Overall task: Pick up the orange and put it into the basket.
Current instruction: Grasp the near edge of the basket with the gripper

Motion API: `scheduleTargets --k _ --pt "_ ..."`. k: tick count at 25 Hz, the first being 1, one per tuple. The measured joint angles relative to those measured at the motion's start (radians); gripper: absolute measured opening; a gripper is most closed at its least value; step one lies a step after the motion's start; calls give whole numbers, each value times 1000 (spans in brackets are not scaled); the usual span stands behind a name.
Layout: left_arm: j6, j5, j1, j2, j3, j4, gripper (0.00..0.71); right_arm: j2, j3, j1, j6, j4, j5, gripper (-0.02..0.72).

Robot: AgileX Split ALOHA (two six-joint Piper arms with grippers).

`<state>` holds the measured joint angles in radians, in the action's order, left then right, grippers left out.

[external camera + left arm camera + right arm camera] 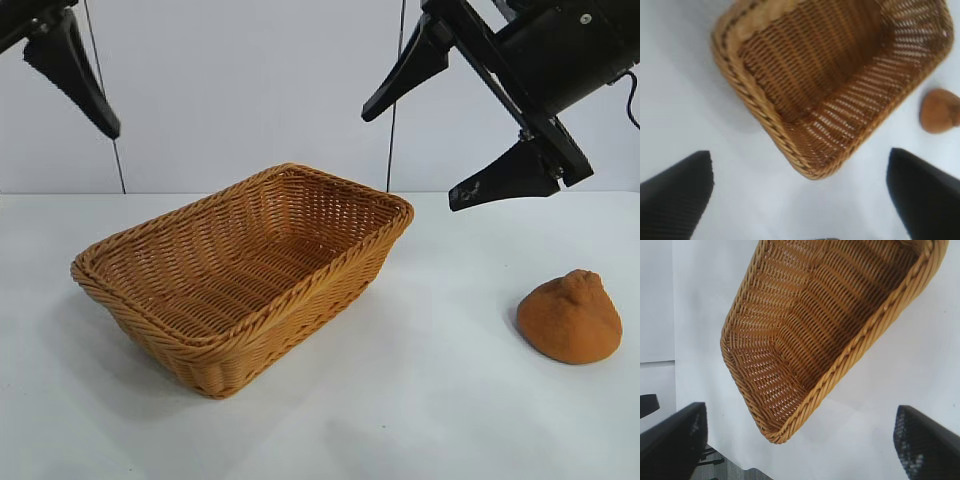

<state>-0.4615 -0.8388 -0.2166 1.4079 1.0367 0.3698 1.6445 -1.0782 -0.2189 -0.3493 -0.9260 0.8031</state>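
Note:
The orange (570,317), a dull brownish-orange dome with a knobby bump, lies on the white table at the right; the left wrist view also catches the orange (939,111) beside the basket. The honey-tan wicker basket (330,275) stands empty at the table's middle, seen as well as the basket (757,107) and the basket (860,342) from the wrists. My right gripper (412,153) hangs open high above the table, up and left of the orange, nothing between its fingers. At the top left my left gripper (800,172) is raised and open, with one finger (70,65) showing.
The white table (400,420) runs out on all sides of the basket, with a pale wall behind. In the right wrist view the table's edge and a dark stand (710,455) show beyond it.

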Motion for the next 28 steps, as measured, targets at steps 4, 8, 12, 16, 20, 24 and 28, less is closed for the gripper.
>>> scheduleTargets --k 4,8,12,16,20,24,28 --pt "-195 1 -85 -4 0 -85 666 0 0 0 1 0 0 694" --pt "-354 48 -177 19 0 -158 666 0 0 -1 1 0 0 694" --pt "-476 73 -191 91 0 -242 666 0 0 -1 1 0 0 694" --pt "-529 111 -191 184 0 -269 666 0 0 -1 2 3 0 694" --pt "-561 181 -191 289 0 -272 666 0 0 -1 3 7 0 694" --pt "-571 272 -191 402 1 -272 666 0 0 -1 3 7 1 694" --pt "-572 350 -191 482 1 -272 666 0 0 -1 3 7 8 694"
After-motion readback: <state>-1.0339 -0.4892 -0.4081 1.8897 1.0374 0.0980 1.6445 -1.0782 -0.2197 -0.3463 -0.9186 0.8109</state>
